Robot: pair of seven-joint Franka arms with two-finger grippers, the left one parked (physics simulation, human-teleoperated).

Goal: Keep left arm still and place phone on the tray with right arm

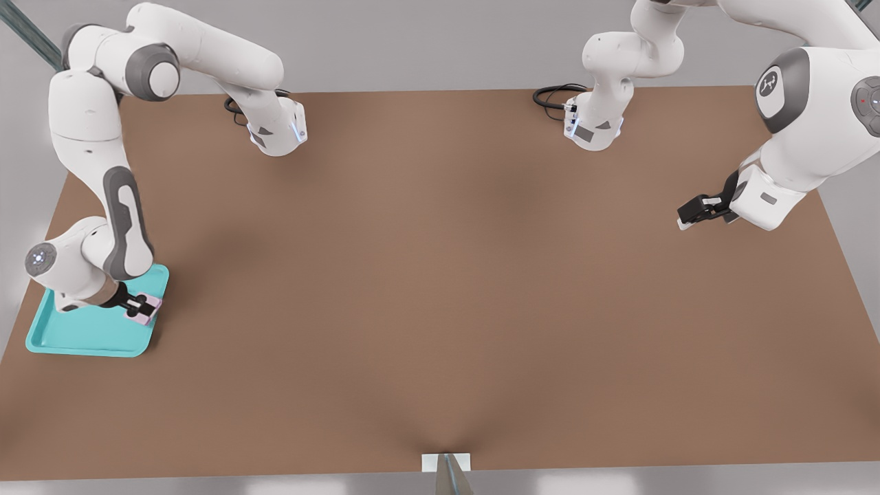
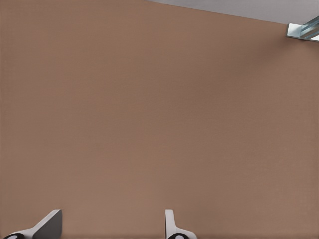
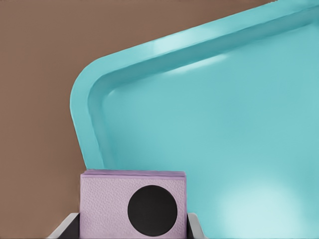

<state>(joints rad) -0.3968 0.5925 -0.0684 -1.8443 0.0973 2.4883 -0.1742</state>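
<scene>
You see a glossy, smooth turquoise plastic tray (image 3: 209,129) whose rim catches pale highlights. The phone (image 3: 133,205) looks matt lilac with a fine leather-like grain and one flat black circle. Above the tray's edge, the gripper (image 1: 142,305) clamps it with black, dull fingers (image 3: 195,229). The brown surface (image 1: 440,275) looks matt and even.

Pincer (image 3: 133,230) clamped on lilac phone (image 3: 133,204) above turquoise tray (image 3: 209,129), near its rounded corner

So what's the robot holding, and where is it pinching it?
The gripper holds the pink phone by its two side edges, above the turquoise tray.
</scene>
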